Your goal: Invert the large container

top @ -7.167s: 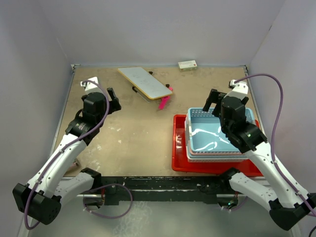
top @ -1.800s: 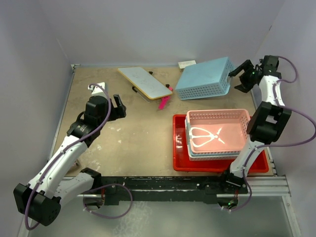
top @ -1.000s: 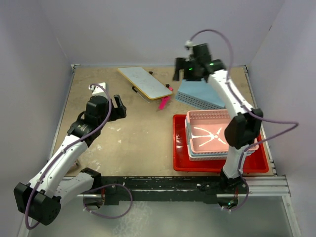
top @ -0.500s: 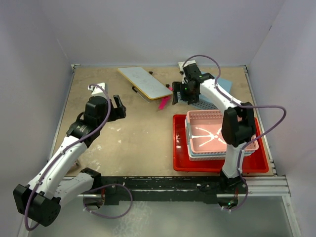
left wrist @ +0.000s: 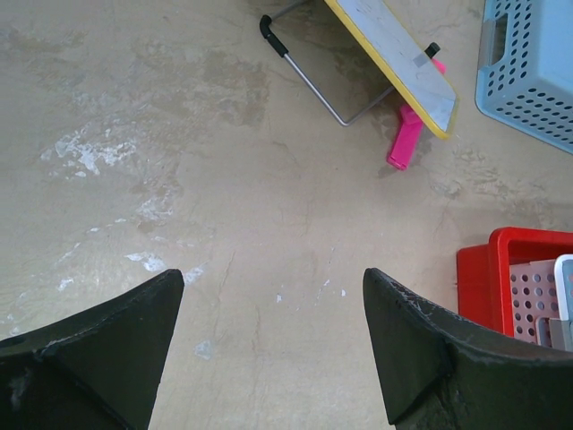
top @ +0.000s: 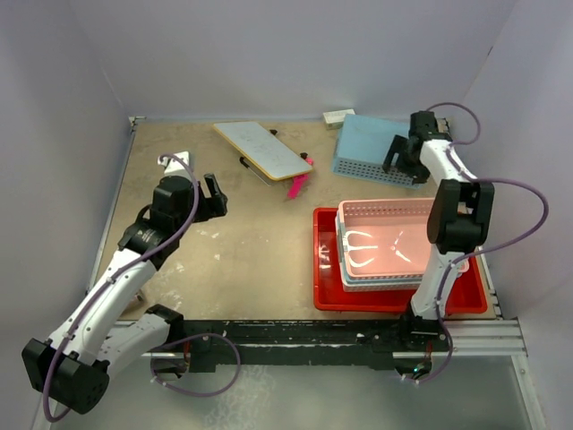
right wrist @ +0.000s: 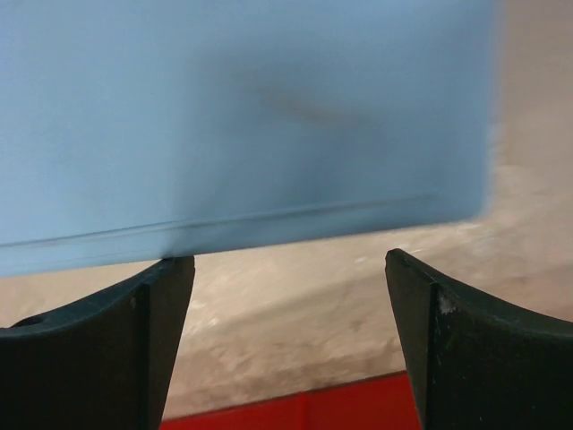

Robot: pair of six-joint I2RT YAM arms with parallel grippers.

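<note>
A glossy red tray (top: 324, 291) lies right way up at the near right with a pink basket (top: 394, 235) nested in a white basket (top: 387, 284) inside it. Its corner (left wrist: 488, 269) shows in the left wrist view and its rim (right wrist: 295, 414) in the right wrist view. My right gripper (top: 397, 159) hangs open at the back right, beside the large container, an overturned light-blue basket (top: 369, 146), whose flat bottom (right wrist: 242, 116) fills the wrist view above the open gripper (right wrist: 286, 296). My left gripper (top: 215, 195) is open over bare table (left wrist: 273, 278), far from the tray.
A yellow-edged whiteboard (top: 262, 150) on a wire stand and a pink marker (top: 296, 186) lie at the back middle. A small white box (top: 338, 116) sits against the back wall. Walls close in the table on three sides.
The right arm swung from the left side of the overturned blue basket to its right side. That basket now lies flat at the back right. The left arm stayed put.
</note>
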